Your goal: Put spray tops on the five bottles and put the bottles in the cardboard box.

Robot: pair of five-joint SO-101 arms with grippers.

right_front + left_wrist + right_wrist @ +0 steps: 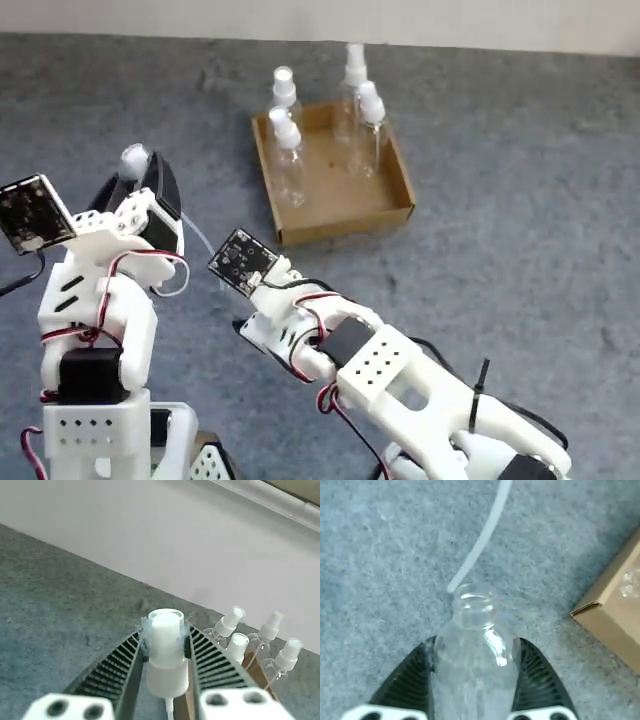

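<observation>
The right hand [475, 647] is clenched on a clear bottle [471, 625], its pads against the shoulders. The bottle's lower body is cut off at the frame edge, and its glassy wall is hard to trace against the grey counter [520, 180]. From above, the wrist board [240, 262] covers both hand and bottle. The bottle's mouth stands open. A thin white tube [482, 540] ends just beside the rim, but I cannot tell whether it touches. The left hand [166, 631] grips the spray top [167, 672], white under a clear cap, with its tube cut off below. In the high view the cardboard box [345, 228] lies between 1 and 2 o'clock from the wrist board and holds four bottles [288, 155] upright with tops on. The left hand is at 10 o'clock.
</observation>
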